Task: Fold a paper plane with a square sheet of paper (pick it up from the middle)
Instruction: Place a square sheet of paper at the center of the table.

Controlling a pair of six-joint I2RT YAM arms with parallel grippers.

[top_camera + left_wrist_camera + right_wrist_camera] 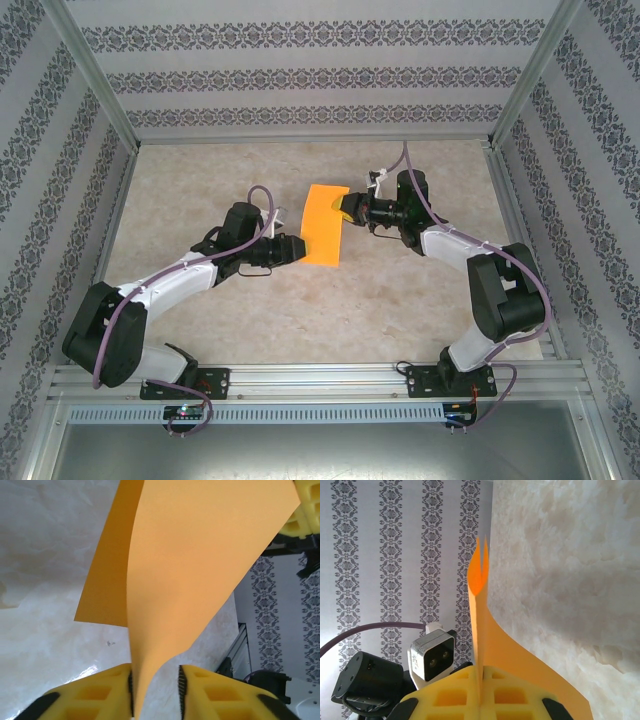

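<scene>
Sheet [325, 225] held in the air over the middle of the table [200, 190], one arm at each side.
The orange paper hangs curved and partly doubled over, clear of the tabletop. The right gripper [481, 672] is pinched tight on the edge nearest it, pads together with the paper between them. The left gripper [156, 672] straddles the opposite edge with its jaws apart. The paper lies against one pad, with a gap to the other.

Damask-striped wallpaper walls [320, 80] enclose a beige marbled tabletop [200, 190] framed in aluminium.
</scene>
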